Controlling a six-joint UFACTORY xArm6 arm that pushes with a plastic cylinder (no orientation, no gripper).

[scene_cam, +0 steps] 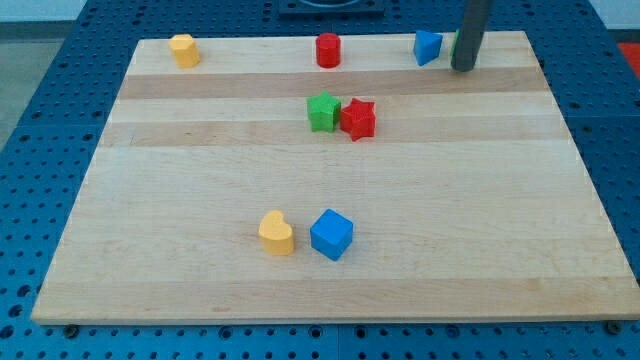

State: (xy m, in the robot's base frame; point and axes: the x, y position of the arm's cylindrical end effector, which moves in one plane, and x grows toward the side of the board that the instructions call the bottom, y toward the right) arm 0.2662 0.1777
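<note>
My tip [463, 68] rests on the wooden board [200, 200] near the view's top right corner. A green block [455, 44] is mostly hidden behind the rod and seems to touch it. Just left of the rod sits a blue block [428, 47]. A red cylinder [328, 50] stands at the top middle, and a yellow block [184, 50] at the top left. A green star-shaped block [322, 111] and a red star-shaped block [357, 118] touch each other in the middle. Lower down, a yellow heart-shaped block [276, 233] lies next to a blue cube [331, 234].
A blue perforated table [40, 120] surrounds the board on all sides. The board's top edge runs just behind the rod and the top row of blocks.
</note>
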